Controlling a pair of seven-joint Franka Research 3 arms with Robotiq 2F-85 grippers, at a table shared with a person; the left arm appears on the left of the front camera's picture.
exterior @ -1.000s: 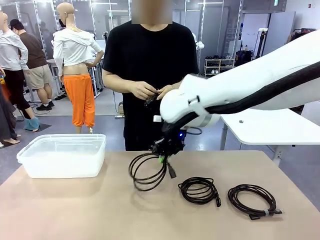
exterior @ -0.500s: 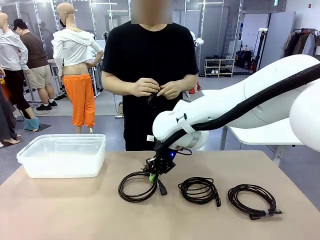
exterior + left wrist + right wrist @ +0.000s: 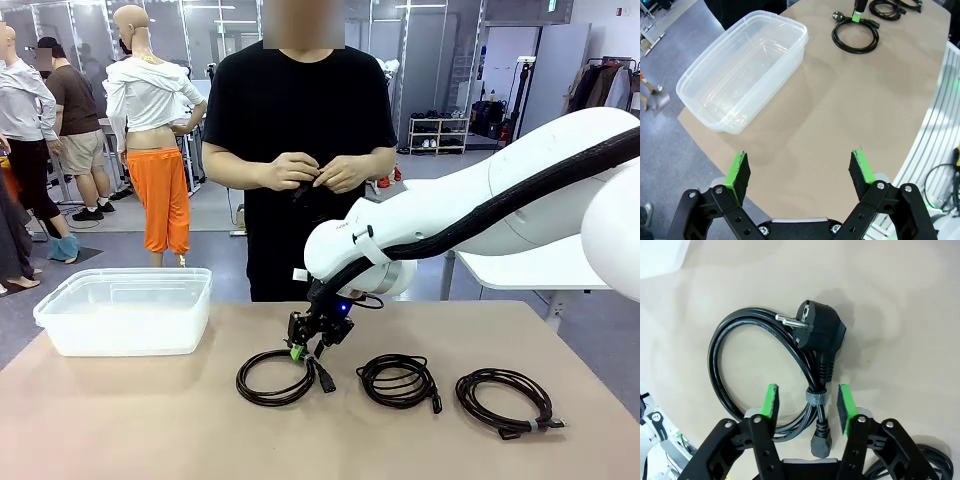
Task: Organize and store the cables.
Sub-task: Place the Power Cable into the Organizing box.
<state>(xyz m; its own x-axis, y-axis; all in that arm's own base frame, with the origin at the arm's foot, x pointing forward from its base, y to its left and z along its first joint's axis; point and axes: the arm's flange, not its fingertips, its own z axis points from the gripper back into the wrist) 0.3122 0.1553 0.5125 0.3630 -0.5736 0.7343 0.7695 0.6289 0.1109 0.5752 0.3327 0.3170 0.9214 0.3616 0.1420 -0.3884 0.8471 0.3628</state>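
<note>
Three black cables are being kept coiled flat in a row on the table (image 3: 150,430), none touching.

Left cable (image 3: 244,382): wide round loop, being cinched by a grey strap (image 3: 815,398), with a round two-pin plug (image 3: 821,330) resting on the loop.

Middle cable (image 3: 380,375): tighter coil.

Right cable (image 3: 466,395): coil being bound by a pale tie band (image 3: 540,425).

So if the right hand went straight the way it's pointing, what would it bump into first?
Probably the black cable coil: the open right hand points down at its banded part beside the plug, lying on the table. Depth is unclear.
</note>
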